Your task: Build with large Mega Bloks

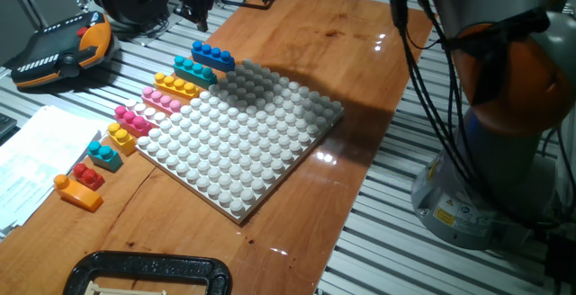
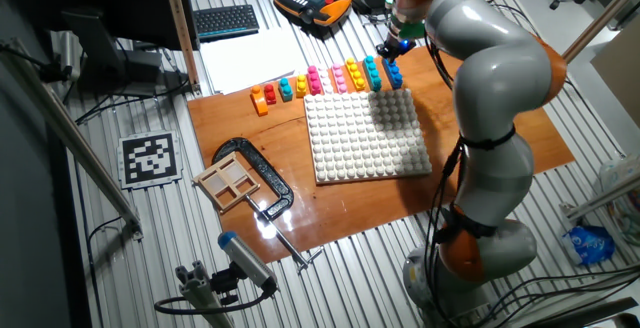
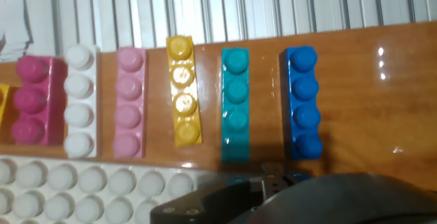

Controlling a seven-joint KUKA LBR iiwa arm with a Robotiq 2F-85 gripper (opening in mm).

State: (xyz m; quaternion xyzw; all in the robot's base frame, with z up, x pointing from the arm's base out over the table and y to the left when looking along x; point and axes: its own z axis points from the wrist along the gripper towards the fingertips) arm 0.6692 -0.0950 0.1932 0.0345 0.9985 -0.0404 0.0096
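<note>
A row of chunky plastic Mega Bloks lies on the wooden surface (image 2: 340,203) along one edge of the square white studded baseplate (image 1: 238,138), running from the blue four-stud brick (image 3: 303,104) through the teal brick (image 3: 235,104), yellow brick (image 3: 183,91), pale pink brick (image 3: 130,101), white brick (image 3: 79,101) and magenta brick (image 3: 31,101). The claw (image 2: 393,46) hangs above the blue end of the row; it is clenched. An orange-and-black handheld pendant (image 1: 63,48), white paper sheets (image 1: 27,160) and a black clamp (image 2: 262,178) lie around.
</note>
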